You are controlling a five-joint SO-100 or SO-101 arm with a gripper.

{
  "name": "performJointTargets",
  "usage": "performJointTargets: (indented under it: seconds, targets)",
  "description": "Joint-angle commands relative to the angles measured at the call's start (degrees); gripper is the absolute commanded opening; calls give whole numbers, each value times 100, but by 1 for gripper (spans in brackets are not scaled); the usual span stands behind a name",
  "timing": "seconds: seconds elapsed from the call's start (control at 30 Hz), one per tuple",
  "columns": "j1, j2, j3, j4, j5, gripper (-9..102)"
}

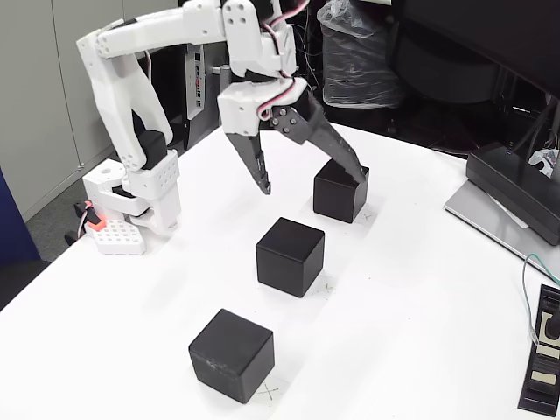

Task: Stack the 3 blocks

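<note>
My jaws gape wide high over the middle matte black cube [339, 194] at frame centre; two matching cubes [290, 255] [232, 354] below on white desk [420, 289]; no readable writing.

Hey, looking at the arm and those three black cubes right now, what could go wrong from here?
The gripper is open, and its fingers hang in the air above the middle cube. Coming down off-centre could shove or tip that cube rather than straddle it. The far cube sits close, so a wide swing of a finger might bump it.
</note>
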Motion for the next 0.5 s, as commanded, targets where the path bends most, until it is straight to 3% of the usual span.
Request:
performJointTargets:
  seconds: [0.0,0.47]
  targets:
    - [-44,-431,-211,-44,-53,46]
    - [-44,-1354,-123,18,-272,46]
